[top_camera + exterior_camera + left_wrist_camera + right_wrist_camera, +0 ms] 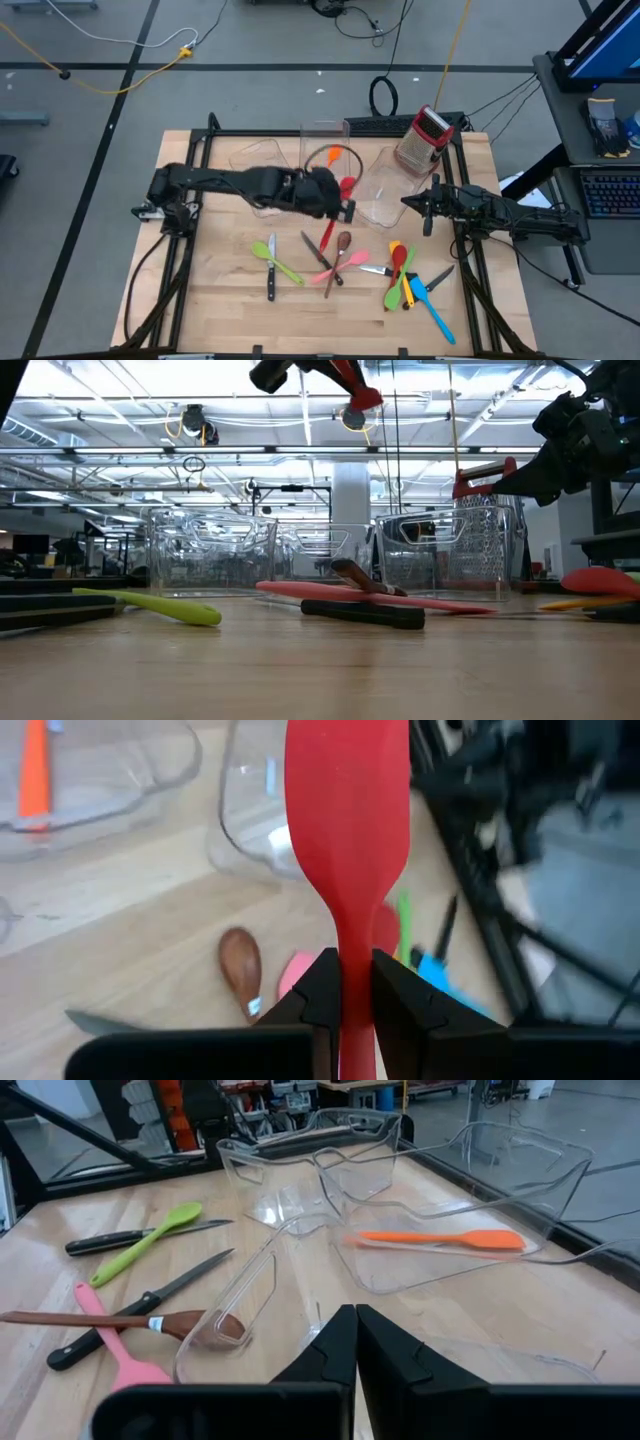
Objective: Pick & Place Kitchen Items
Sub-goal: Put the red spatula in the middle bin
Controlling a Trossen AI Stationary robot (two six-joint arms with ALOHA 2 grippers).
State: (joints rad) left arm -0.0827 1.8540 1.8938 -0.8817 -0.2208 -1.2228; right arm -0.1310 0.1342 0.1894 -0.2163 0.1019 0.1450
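Above the table (220, 300), just beside the near edge of the middle clear bin (322, 150), the left gripper (355, 982) holds a red spatula (347, 815) well off the wood, its two dark fingers (318, 988) clenched on the handle with the broad blade pointing away from the wrist. In the low view the red spatula hangs high over everything lying on the table. That middle bin already contains an orange spatula (440, 1239), lying flat on its floor. On the side of the bin toward the table's front edge, loose utensils are spread on the wood: a brown spoon (343, 243) crossed over a pink spatula (347, 262) and a black-handled knife (318, 254), a green spoon (276, 260) beside another black-handled knife (271, 278), and farther to the right a cluster with a red spoon (398, 258), a yellow utensil (408, 288) and a blue spatula (432, 306). A red-topped box grater (424, 138) stands right of the bins. The right gripper (355, 1342) waits over the right part of the right-hand bin, its fingers pressed together on nothing.
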